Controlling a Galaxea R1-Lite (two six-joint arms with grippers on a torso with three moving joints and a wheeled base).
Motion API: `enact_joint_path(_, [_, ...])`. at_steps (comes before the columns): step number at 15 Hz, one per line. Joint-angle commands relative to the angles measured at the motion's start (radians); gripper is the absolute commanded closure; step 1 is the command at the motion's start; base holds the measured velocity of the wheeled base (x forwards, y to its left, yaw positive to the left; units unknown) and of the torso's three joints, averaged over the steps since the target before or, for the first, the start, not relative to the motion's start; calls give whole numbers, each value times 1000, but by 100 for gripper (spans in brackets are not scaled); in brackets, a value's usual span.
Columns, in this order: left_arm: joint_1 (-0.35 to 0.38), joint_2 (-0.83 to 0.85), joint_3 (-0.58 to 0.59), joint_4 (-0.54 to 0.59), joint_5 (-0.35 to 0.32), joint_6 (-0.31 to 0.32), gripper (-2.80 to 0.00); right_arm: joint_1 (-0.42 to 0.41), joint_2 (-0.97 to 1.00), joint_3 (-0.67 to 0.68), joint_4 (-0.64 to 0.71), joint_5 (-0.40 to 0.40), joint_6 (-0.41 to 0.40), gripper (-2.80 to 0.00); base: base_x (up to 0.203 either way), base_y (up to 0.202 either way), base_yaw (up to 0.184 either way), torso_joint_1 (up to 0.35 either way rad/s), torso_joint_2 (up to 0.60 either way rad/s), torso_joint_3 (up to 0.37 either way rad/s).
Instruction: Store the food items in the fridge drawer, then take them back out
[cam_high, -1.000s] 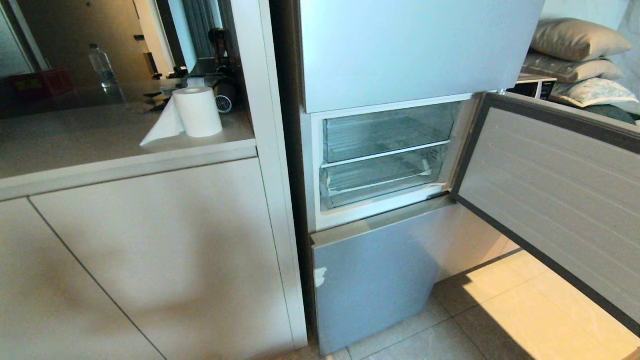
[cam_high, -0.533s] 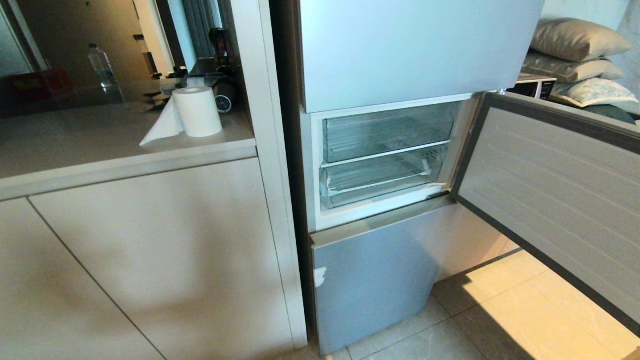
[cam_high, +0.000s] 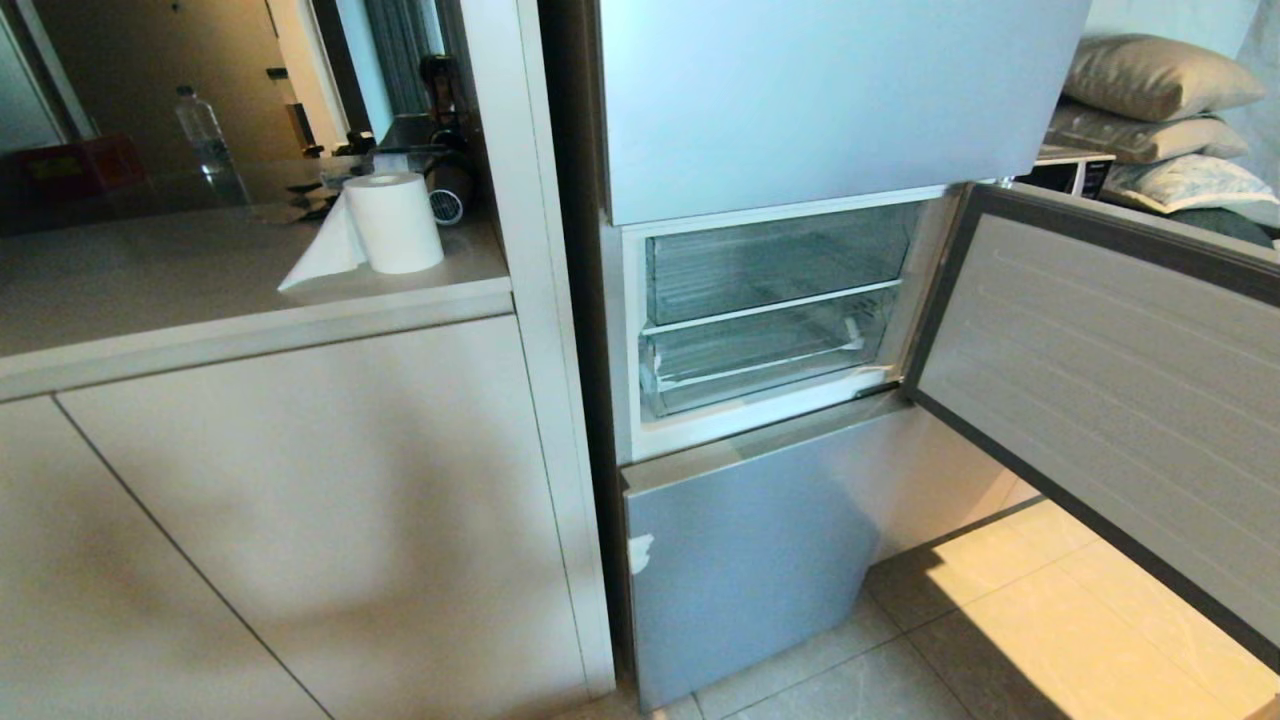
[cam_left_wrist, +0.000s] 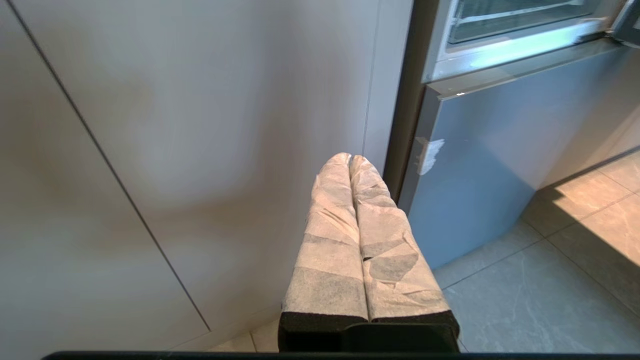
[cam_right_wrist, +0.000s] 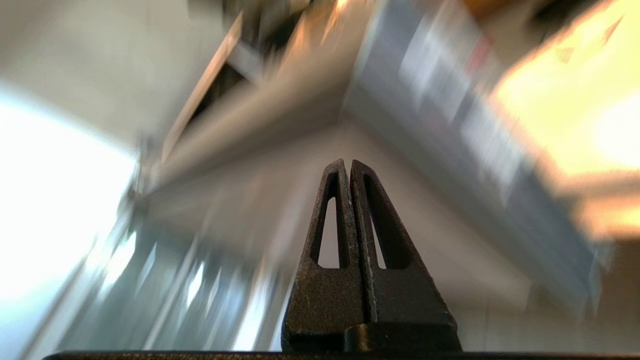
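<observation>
1. here, the fridge (cam_high: 800, 110) stands just beside a pale cabinet (cam_high: 300, 480), with its middle door (cam_high: 1110, 390) swung wide open to the fridge's right.
2. inside the open fridge compartment, two clear drawers sit one above the other; the lower, the fridge drawer (cam_high: 760, 360), is pushed in, and no fruit can be made out in it.
3. the left gripper (cam_left_wrist: 349, 159), its fingers wrapped in white tape and pressed together on nothing, hangs low before the cabinet, near the fridge's closed bottom door (cam_left_wrist: 480, 165).
4. the right gripper (cam_right_wrist: 347, 162) has its bare black fingers pressed together, holding nothing; its surroundings are too blurred to place.
5. a paper towel roll (cam_high: 395, 222) stands on the counter (cam_high: 200, 290) beside the fridge, and pillows (cam_high: 1150, 100) lie beyond the open door.
</observation>
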Motion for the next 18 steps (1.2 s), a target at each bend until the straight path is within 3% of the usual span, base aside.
enact_joint_path(1, [1, 2, 2, 0, 0, 0, 0, -129, 160, -13, -200, 8, 36, 0, 0, 0, 0, 0, 0, 0])
enact_joint_path(3, [1, 2, 2, 0, 0, 0, 0, -199, 179, -34, -249, 29, 59, 0, 0, 0, 0, 0, 0, 0])
enact_joint_path(9, [1, 2, 2, -2, 0, 0, 0, -244, 384, -133, -256, 43, 128, 0, 0, 0, 0, 0, 0, 0])
enact_joint_path(13, [1, 2, 2, 0, 0, 0, 0, -243, 564, -236, -256, 198, 297, 0, 0, 0, 0, 0, 0, 0])
enact_joint_path(16, [1, 2, 2, 0, 0, 0, 0, -220, 664, -307, -255, 390, 422, 0, 0, 0, 0, 0, 0, 0])
enact_joint_path(18, [1, 2, 2, 0, 0, 0, 0, -187, 689, -319, -255, 501, 458, 0, 0, 0, 0, 0, 0, 0])
